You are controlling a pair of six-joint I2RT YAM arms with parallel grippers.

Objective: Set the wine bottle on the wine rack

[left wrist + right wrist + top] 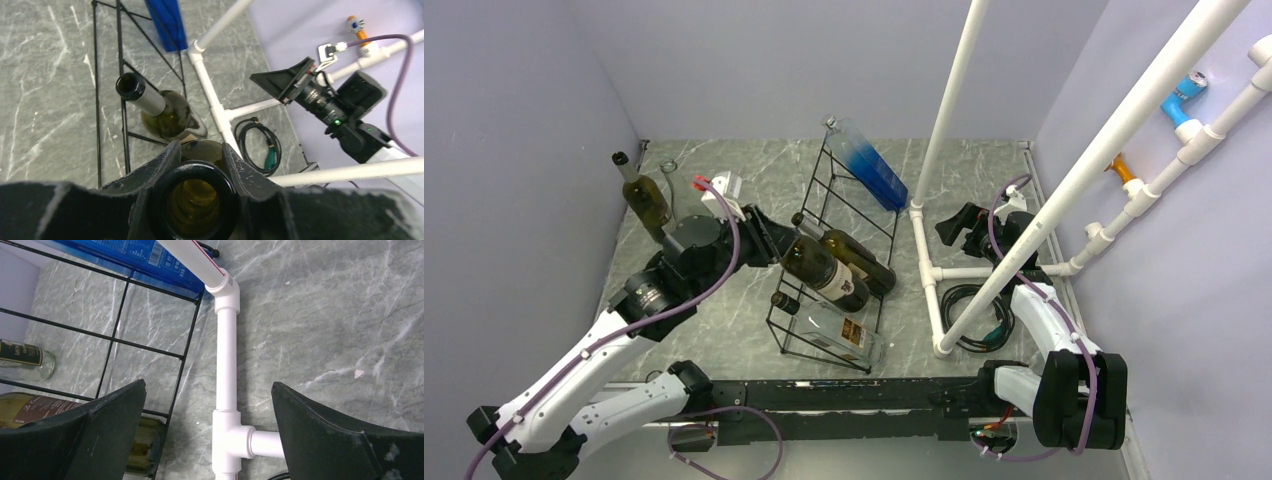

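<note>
The left end effector (200, 147) is clamped shut around the neck of the wine bottle (824, 272), whose open mouth shows between its fingers in the left wrist view. The dark, labelled bottle is held slanted just above the middle of the wine rack (121, 75), its neck sticking out on the left side, just beside a second dark bottle (861, 260). A clear bottle (839, 333) lies at the near end of the rack and a blue bottle (876, 168) at the far end. The right end effector (207, 384) hangs wide open and holds nothing, above the desk (325, 330) over a white pipe frame (226, 365).
</note>
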